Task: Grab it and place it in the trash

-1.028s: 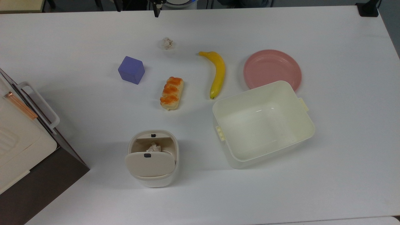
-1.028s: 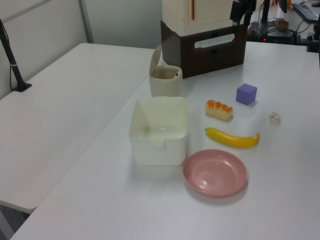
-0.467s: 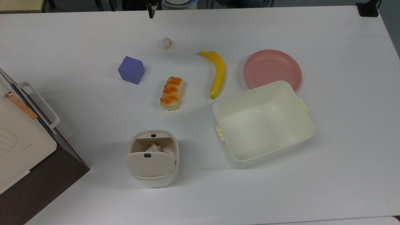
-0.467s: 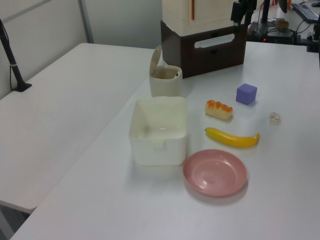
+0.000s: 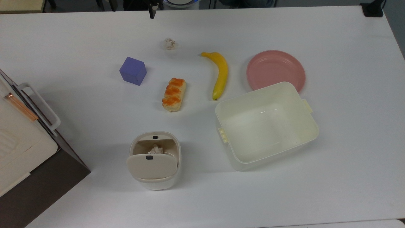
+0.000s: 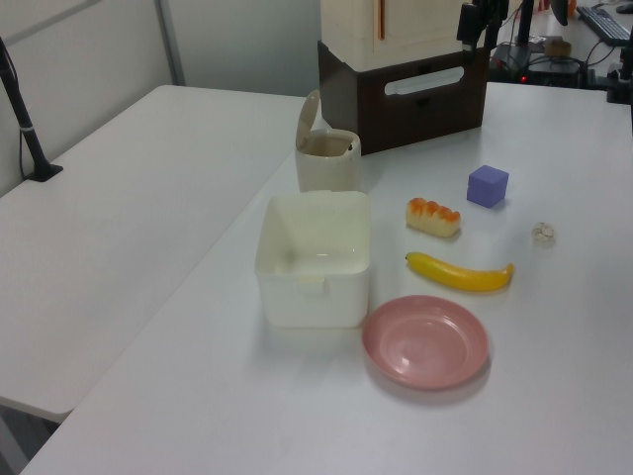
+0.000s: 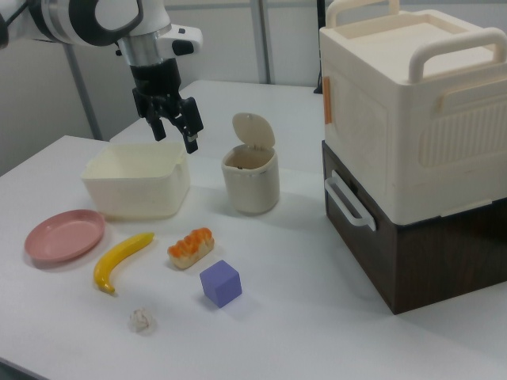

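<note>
Right view, nearest first: the tiny crumpled wad of off-white paper (image 7: 141,320) lies loose on the white desk (image 7: 317,332), close to the near edge, touching nothing. At its 1 o'clock sits the purple cube (image 7: 220,283), and at its 11 o'clock the yellow banana (image 7: 123,260), both apart from it. Beyond them are the orange-topped bread roll (image 7: 190,246), the pink plate (image 7: 65,235), the large cream rectangular tub (image 7: 135,198) and the small cream-beige bin (image 7: 250,194), whose flap lid stands tilted up.

My gripper (image 7: 178,131) hangs high above the desk in front of the tub, fingers parted and holding nothing.

In the top view the wad (image 5: 169,43) is at 12 o'clock from the roll (image 5: 173,94) and the bin (image 5: 155,160) at 6 o'clock, with another pale scrap showing inside its mouth.

I judge the step in hand to be the reach. I should come straight down over the wad with my fingers wide and close low against the desk, because so small and soft a thing will slip out of a high pinch.

There is open room all round the wad, though the desk edge lies just past it. For the carry I would lift well clear, pass between cube and roll, and release over the bin's open half, minding the raised lid and the tall cream box on its dark brown base (image 7: 412,119) at 3 o'clock of the bin in the right view.
</note>
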Robot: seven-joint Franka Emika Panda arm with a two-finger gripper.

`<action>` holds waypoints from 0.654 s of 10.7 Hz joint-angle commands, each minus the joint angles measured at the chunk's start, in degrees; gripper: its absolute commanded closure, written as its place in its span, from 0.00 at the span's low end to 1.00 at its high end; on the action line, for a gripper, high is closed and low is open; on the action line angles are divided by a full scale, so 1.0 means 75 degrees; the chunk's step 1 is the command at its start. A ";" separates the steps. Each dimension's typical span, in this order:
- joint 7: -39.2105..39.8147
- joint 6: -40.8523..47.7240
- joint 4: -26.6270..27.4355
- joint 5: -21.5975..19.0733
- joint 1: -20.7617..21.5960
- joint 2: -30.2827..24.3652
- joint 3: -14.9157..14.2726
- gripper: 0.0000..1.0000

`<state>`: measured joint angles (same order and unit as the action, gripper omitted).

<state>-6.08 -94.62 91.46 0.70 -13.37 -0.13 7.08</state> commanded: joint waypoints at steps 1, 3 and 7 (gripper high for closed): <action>-0.0057 -0.0169 0.0075 0.0117 0.0072 -0.0019 -0.0030 0.00; -0.0068 -0.0169 0.0075 0.0118 0.0084 -0.0007 -0.0018 0.00; -0.0069 0.0170 -0.0018 0.0340 0.0096 0.0017 0.0041 0.00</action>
<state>-6.08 -94.62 91.46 2.04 -13.23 0.21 7.51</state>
